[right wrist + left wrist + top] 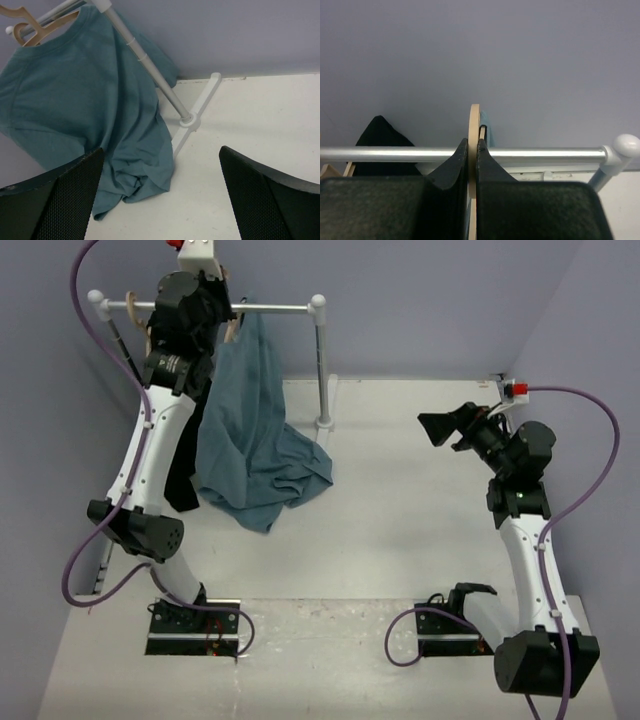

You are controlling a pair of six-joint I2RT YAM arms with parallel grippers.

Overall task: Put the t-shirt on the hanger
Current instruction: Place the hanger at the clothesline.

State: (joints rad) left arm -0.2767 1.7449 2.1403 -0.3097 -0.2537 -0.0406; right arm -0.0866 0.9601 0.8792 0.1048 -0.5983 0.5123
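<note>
Pale wood is what the left gripper [473,145] is clamped on: its jaws are pressed flat against both faces of the hanger [474,116], right at the hook, w/ no gap showing. The hook stands edge-on in the left wrist view and rises just above the rack rail [545,152], which runs left-right across it. Whether the hook is fully seated over the rail can't be told. The t-shirt [255,440] hangs straight below that gripper, so its long axis runs down from the rail to the table [420,520], where the hem lies bunched in a heap near the rack's foot. The left arm is therefore the one on the job. The right gripper [161,150] is well apart on the right side, jaws spread wide and holding nothing, facing left toward the shirt. The cloth is a dusty grey-blue, soft and creased, w/ the neck opening round the hanger at the top. One shoulder looks dressed on the wood; the other can't be made out, as the fabric there runs behind the rack post [150,65]. A black garment [182,485] hangs just left of the shirt, partly behind the left arm. Judged from this, any release depends on the hook bearing on the rail first.
</note>
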